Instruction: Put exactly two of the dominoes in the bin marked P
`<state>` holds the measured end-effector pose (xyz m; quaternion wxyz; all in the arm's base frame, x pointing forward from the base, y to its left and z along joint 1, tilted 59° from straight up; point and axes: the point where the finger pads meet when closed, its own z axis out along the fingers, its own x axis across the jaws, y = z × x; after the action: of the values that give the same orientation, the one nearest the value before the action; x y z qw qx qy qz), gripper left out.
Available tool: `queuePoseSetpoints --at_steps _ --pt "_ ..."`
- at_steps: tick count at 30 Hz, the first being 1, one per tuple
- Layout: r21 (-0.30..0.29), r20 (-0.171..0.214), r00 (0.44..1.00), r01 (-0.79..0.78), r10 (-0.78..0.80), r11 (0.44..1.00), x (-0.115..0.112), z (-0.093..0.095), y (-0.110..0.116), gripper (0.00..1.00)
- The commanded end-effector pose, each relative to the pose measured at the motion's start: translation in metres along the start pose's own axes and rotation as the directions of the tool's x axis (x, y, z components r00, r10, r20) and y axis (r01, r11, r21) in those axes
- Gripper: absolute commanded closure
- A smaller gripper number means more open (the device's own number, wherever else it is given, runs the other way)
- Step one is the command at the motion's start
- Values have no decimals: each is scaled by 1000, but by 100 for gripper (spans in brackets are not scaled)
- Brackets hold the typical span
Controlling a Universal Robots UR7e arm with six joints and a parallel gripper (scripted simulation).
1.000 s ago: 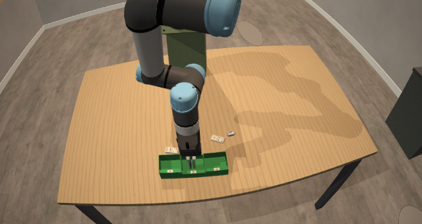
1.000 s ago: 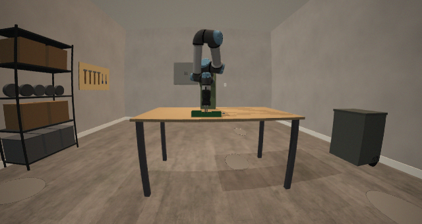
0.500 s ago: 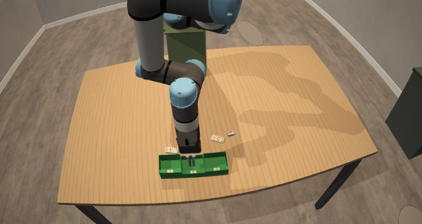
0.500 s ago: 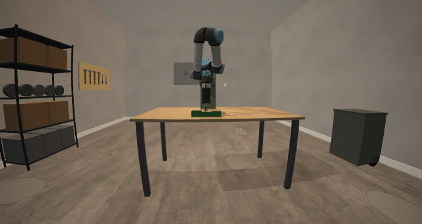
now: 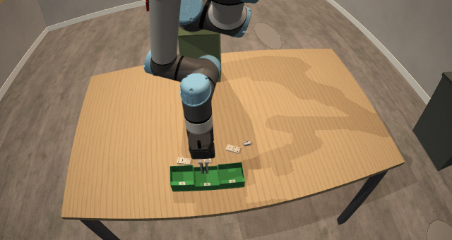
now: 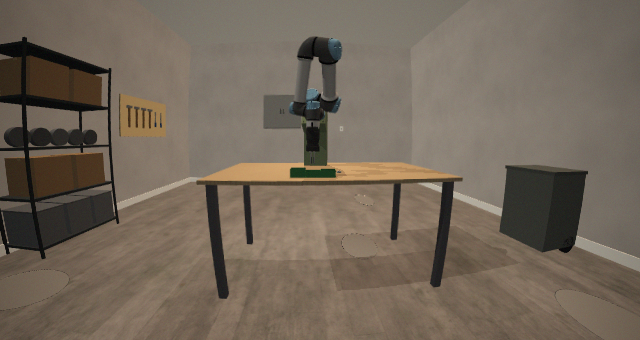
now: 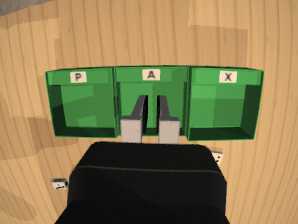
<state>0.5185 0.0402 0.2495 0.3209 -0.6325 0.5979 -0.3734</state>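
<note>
Pincer (image 5: 204, 170), nearly closed on nothing, hangs over the middle bin (image 5: 206, 182); two dominoes (image 5: 233, 148) lie flat on the desk (image 5: 116, 134), long axes left-right.

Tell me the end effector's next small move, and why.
Probably lift straight up from above the middle bin. The end effector hangs there nearly shut with nothing between its fingers, bin P looks bare, and the dominoes lie on the table.
</note>
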Motion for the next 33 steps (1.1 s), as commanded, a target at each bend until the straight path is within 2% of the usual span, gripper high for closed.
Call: queuePoseSetpoints --at_steps 1,9,11,17,22,33 --pt "-3 3 1000 0 0 1000 -15 0 0 69" --pt "-3 4 1000 0 0 1000 -55 0 2 69" --pt "-3 4 1000 0 0 1000 -55 0 2 69" --pt "-3 4 1000 0 0 1000 -85 -1 3 69" --pt "-3 4 1000 0 0 1000 -85 -1 3 69" --pt "-3 2 1000 -1 1 1000 -84 24 3 69"
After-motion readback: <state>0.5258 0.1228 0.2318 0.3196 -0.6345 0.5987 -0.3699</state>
